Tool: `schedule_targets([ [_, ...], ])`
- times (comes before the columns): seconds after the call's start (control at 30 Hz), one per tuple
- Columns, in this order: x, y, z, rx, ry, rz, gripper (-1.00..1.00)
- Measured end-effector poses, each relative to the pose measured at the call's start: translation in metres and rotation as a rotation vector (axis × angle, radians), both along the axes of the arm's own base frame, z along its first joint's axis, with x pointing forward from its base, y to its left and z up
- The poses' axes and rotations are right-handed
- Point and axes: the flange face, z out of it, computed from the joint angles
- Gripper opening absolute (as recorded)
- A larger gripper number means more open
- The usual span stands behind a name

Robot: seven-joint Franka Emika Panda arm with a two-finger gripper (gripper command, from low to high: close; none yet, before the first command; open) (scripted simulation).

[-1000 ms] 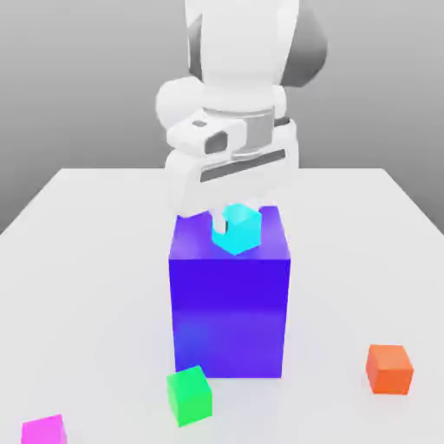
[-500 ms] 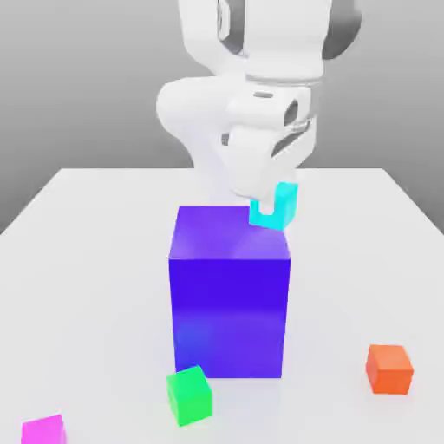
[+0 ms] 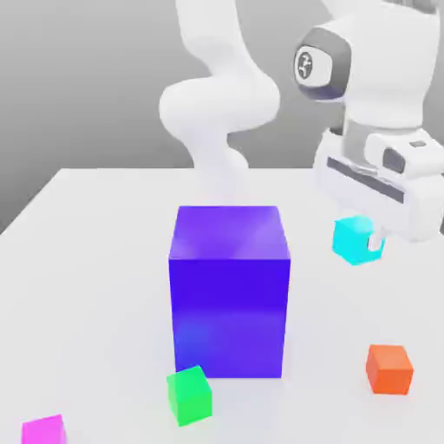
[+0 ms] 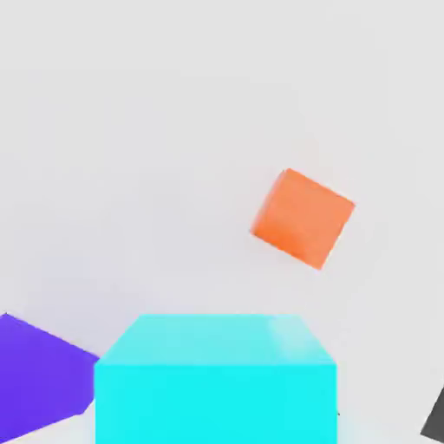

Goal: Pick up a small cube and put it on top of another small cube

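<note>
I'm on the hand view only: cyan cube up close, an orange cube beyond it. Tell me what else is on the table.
Observer: A green cube sits on the table at the front foot of a tall purple block.
Operator: Give me any other small cube.
Observer: A magenta cube lies at the exterior view's lower left corner.
Operator: Report the cyan one's height.
Observer: The gripper holds the cyan cube in the air, well above the orange cube.

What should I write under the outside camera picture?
Robot fingers carry a cyan cube in the air past the big blue block.
</note>
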Motion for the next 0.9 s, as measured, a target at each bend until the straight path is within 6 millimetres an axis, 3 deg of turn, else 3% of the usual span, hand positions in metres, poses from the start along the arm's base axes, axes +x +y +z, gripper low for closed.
schedule_targets([
  [0.33,-0.035,0.078,-0.043,-0.008,0.011,0.624,-1.0],
  [0.6,-0.083,0.137,-0.08,-0.008,0.023,1.138,-1.0],
  [0.9,-0.141,0.182,-0.124,-0.001,0.035,1.683,-1.0],
])
